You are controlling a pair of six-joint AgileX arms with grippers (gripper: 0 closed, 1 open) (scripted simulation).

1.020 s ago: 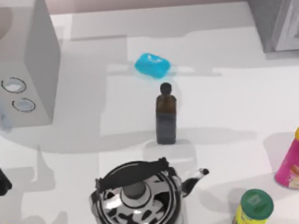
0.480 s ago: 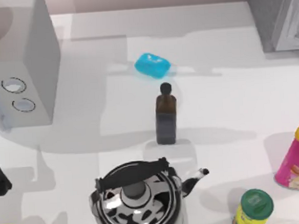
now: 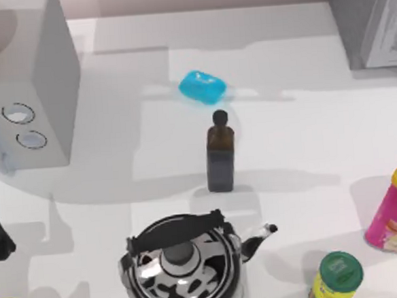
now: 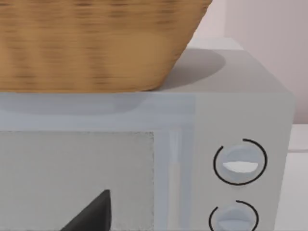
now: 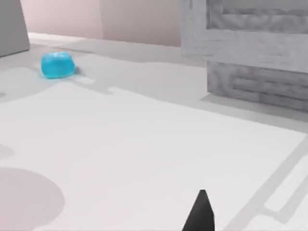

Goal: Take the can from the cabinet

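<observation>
The cabinet (image 3: 370, 17), a dark-grey speckled unit with a pale lined front, stands at the bench's far right corner; no can is visible inside, so the right arm should first approach that front squarely. How open either pincer is I cannot tell; the left arm waits by the microwave (image 4: 240, 144)

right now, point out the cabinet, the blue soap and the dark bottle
cabinet (image 3: 370, 17), top view, on its dark-grey speckled top beside the pale lined panel
blue soap (image 3: 202, 86), top view, middle of its upper face
dark bottle (image 3: 220, 162), top view, on its body below the neck
</observation>
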